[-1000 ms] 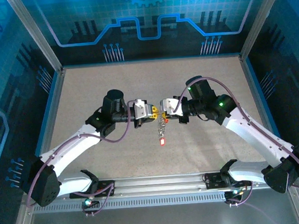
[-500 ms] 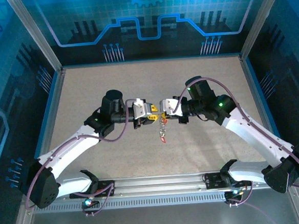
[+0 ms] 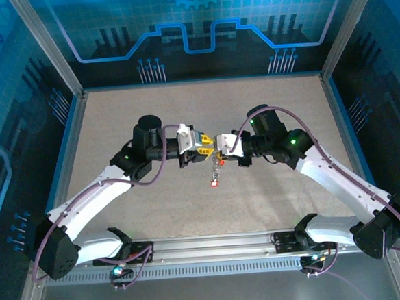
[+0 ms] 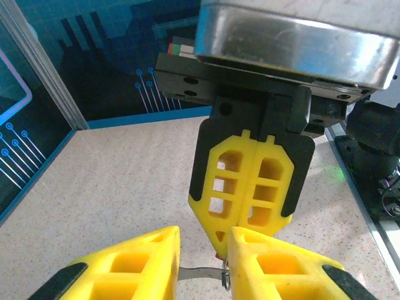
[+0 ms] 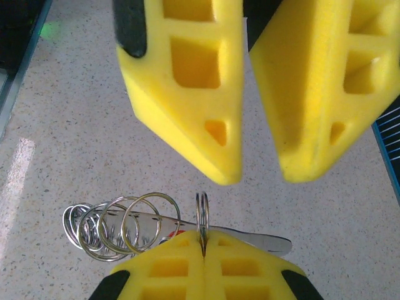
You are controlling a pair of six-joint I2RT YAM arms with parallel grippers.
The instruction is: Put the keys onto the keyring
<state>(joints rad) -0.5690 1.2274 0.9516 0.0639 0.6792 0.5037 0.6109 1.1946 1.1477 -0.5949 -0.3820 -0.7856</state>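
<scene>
Top external: right jaws clenched on silvery wire keyring (image 3: 218,166), red-headed metal key (image 3: 215,184) dangling at 6 o'clock; left jaws released, at 9 o'clock.

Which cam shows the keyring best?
Right wrist: the keyring is close up, one ring pinched edge-on in the shut right tool, linked rings beside. Left wrist catches a sliver; top view, a tiny dangling chain.

The counter (image 3: 115,115) is a speckled beige sheet, blue-trimmed along its left and right edges, with a metal rail (image 3: 213,244) across its near edge. A red key (image 3: 215,184) hangs at mid-counter (whether it touches the surface is unclear).
</scene>
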